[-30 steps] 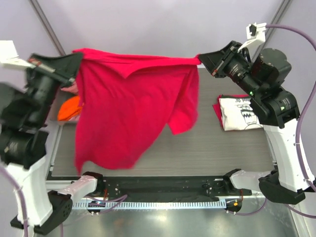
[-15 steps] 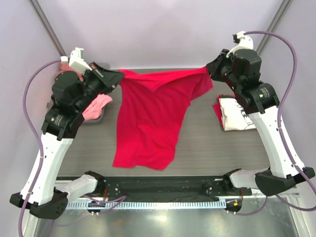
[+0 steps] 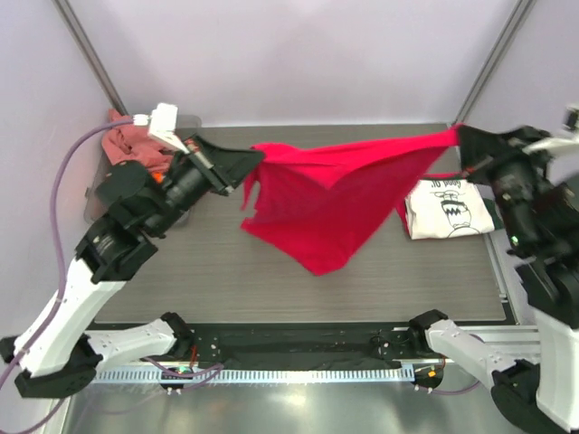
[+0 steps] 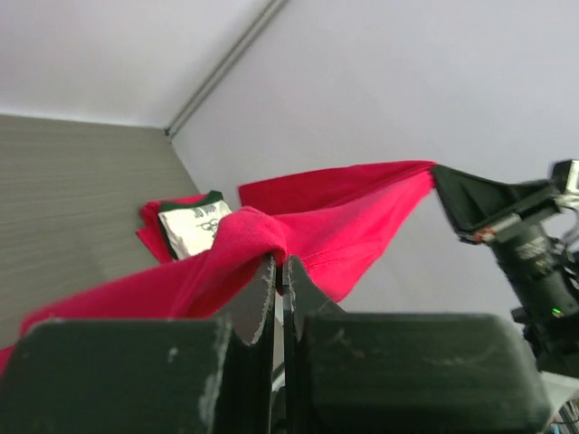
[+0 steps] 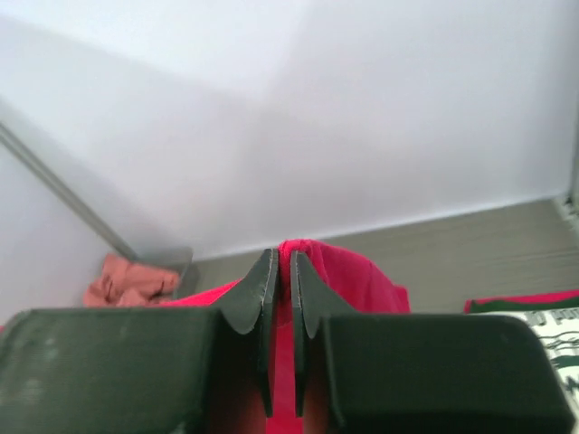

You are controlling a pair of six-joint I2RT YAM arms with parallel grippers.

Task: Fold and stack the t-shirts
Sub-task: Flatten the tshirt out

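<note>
**Because it is thin cloth, the crimson t-shirt (image 3: 330,199) sags wherever you do not hold it**

Since the shirt hangs in the air over the middle of the table (image 3: 226,280), strung from the left claw (image 3: 249,165) just left of centre to the right claw (image 3: 460,141) at the far right, you can read its nature straight off. Both claws are pinched nearly closed. The left has a bunched knot of red cloth between its fingers, and the right has a thinner fold of the opposite end. Only the line between them is taut. Everything below drops into a loose point toward the near side, and you cannot tell from above whether that tip brushes the table.

Treat the shirt as light, limp and without any stiffness of its own. It likely will not slip out of a firm pinch, but it will probably twist, fold over itself and swing if you move fast. Nothing here is fragile. The main risk is a crumpled lay.

Your best holds are probably on the hemmed edges or the shoulder seams, where the layers are thicker, and well apart so the body spreads flat. The left hold looks gathered, not spread, so expect wrinkles there. The folded cream t-shirt (image 3: 448,210) lies on the right of the table, just under the right claw.
</note>
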